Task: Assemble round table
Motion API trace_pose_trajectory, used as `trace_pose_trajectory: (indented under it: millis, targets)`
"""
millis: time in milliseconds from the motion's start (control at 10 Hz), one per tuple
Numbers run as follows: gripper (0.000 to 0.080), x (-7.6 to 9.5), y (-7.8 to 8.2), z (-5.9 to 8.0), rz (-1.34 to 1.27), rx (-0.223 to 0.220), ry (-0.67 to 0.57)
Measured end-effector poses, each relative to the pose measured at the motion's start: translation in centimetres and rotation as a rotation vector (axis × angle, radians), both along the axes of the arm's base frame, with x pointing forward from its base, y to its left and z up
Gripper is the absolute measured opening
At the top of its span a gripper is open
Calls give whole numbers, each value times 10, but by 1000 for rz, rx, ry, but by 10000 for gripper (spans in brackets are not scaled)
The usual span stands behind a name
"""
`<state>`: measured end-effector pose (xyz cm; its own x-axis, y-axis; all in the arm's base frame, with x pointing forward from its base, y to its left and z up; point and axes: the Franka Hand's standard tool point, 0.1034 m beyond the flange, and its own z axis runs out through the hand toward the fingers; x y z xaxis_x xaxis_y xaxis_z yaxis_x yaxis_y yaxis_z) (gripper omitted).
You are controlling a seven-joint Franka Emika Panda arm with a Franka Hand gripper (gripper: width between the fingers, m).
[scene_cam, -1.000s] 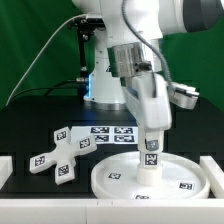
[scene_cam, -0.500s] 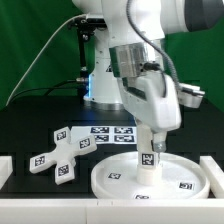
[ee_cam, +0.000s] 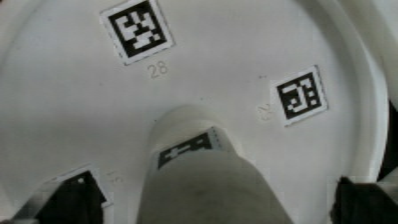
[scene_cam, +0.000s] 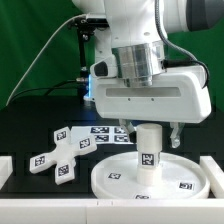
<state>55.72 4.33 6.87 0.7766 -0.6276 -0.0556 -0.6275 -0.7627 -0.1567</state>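
The large rimmed round disc [scene_cam: 185, 183] lies flat on the table at the front. The short cylindrical post [scene_cam: 148, 152] stands upright on its middle, with a tag on its side. My gripper [scene_cam: 148, 136] is straight above the post, its jaws spread wide on either side of the post's top with gaps showing. In the wrist view the post [ee_cam: 210, 170] rises between the two dark fingertips [ee_cam: 71, 198], which stand clear of it, over the disc [ee_cam: 107, 110]. The cross-shaped foot piece [scene_cam: 58, 155] lies on the table at the exterior view's left.
The marker board [scene_cam: 110, 133] lies flat behind the disc, below the arm's base. A low white rail [scene_cam: 6, 170] stands at the exterior view's left front edge, and another is at the right edge [scene_cam: 218, 170].
The hand has turned about an eighth of a turn around the post and now shows its broad side. The jaws now stand apart from the post. The post stays upright on the disc.
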Motion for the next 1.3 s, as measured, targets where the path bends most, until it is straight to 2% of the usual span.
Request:
trace_pose_trajectory:
  millis: [100,300,400,700,800,900,1000,1100,1300]
  targets:
    - [649,0,-1,0,102,-11,-15]
    - [649,5,-3,5,500,-75,-74]
    - [649,5,-2,6,624,-85,-90]
    - [649,5,-7,5,780,-103,-102]
    - [649,6,-7,6,910,-130,-112]
    - [649,11,-4,9,1102,-180,-132]
    - [649,13,-4,11,1164,-195,-147]
    - [649,12,-5,10,1120,-193,-139]
    - [405,12,-6,9,1109,-192,-138]
